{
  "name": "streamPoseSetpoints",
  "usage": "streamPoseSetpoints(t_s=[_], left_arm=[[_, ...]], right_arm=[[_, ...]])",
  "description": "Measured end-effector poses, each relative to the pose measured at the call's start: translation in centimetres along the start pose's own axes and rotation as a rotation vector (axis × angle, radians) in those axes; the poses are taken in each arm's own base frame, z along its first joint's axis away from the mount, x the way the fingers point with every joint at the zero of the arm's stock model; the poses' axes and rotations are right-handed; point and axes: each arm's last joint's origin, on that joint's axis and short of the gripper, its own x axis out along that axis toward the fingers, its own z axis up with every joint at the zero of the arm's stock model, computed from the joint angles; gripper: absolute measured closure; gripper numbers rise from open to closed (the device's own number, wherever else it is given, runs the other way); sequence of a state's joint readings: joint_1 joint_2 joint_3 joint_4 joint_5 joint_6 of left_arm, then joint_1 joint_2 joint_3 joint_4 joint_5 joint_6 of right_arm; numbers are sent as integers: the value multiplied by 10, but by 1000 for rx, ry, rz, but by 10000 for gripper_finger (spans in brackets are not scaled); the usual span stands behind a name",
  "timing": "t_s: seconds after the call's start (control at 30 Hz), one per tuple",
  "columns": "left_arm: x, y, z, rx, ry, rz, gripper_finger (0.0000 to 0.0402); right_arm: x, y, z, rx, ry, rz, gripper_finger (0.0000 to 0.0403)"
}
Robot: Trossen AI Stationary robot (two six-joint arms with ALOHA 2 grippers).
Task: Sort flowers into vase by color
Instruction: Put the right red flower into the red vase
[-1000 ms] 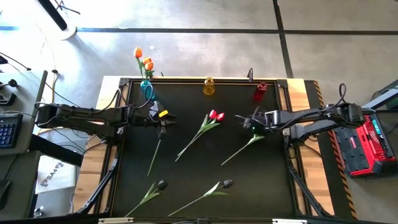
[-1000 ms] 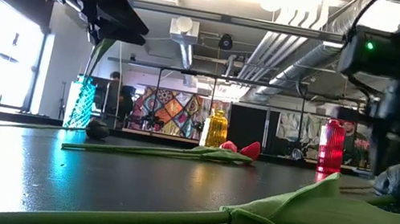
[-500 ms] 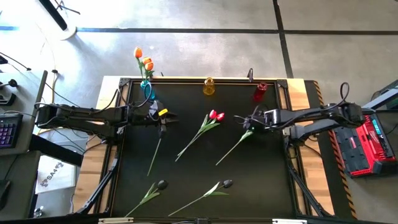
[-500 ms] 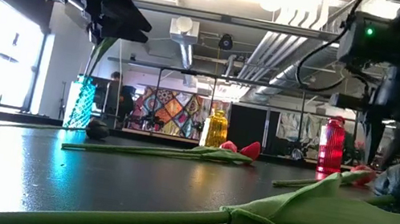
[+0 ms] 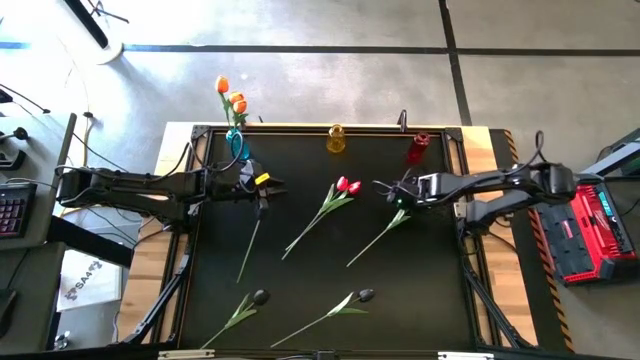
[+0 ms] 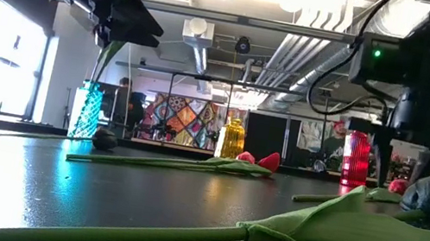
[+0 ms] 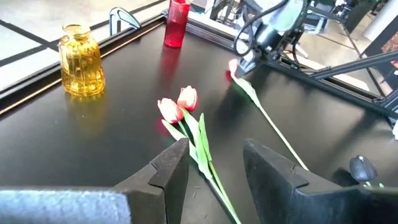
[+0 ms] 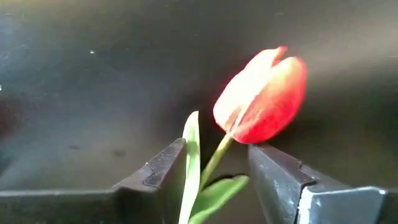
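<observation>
My left gripper (image 5: 260,192) hangs over the table's left part, open and empty above a black tulip (image 5: 262,183). My right gripper (image 8: 217,149) points down at a red tulip (image 8: 264,93) that lies on the black table (image 5: 320,320). It is open, one finger on each side of the stem just under the head. Two more red tulips (image 5: 347,186) lie mid-table. Two black ones (image 5: 260,297) (image 5: 366,295) lie near the front edge. At the far edge stand a teal vase (image 5: 236,143) holding orange tulips, a yellow vase (image 5: 336,140) and a red vase (image 5: 418,147). My left gripper has no tulip between its fingers. The fingers come from the table's left, tipped slightly down. The black tulip's stem (image 5: 250,240) runs off toward the near edge, and the tulip lies below the gripper, on the table. The wrist view shows no contact.
A raised rim runs round the black table. A red-and-black box (image 5: 585,235) sits beside the right arm's base, off the table. Bare table lies between the mid-table tulips and the black ones at the front.
My right gripper was shut and has opened. It has shifted a little toward the table's left. The red tulip under it has slid slightly left and toward the far edge, head end leading, and still lies flat.
</observation>
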State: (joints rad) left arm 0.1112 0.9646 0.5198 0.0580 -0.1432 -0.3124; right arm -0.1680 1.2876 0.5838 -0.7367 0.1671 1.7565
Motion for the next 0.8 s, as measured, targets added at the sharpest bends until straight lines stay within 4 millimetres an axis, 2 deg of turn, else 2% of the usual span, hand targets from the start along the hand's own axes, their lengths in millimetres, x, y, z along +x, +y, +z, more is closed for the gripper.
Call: streamPoseSetpoints(t_s=[0.17, 0.47, 0.7, 0.8], left_arm=[[0, 0, 0, 0, 0, -1, 264], [0, 0, 0, -8, 1, -1, 264], [0, 0, 0, -24, 1, -3, 264], [0, 0, -1, -48, 10, 0, 264]], right_arm=[[10, 9, -3, 4, 12, 17, 263], [17, 8, -5, -51, 15, -33, 316], [11, 10, -3, -147, 0, 1, 393], [-1, 18, -2, -188, -23, 58, 394]])
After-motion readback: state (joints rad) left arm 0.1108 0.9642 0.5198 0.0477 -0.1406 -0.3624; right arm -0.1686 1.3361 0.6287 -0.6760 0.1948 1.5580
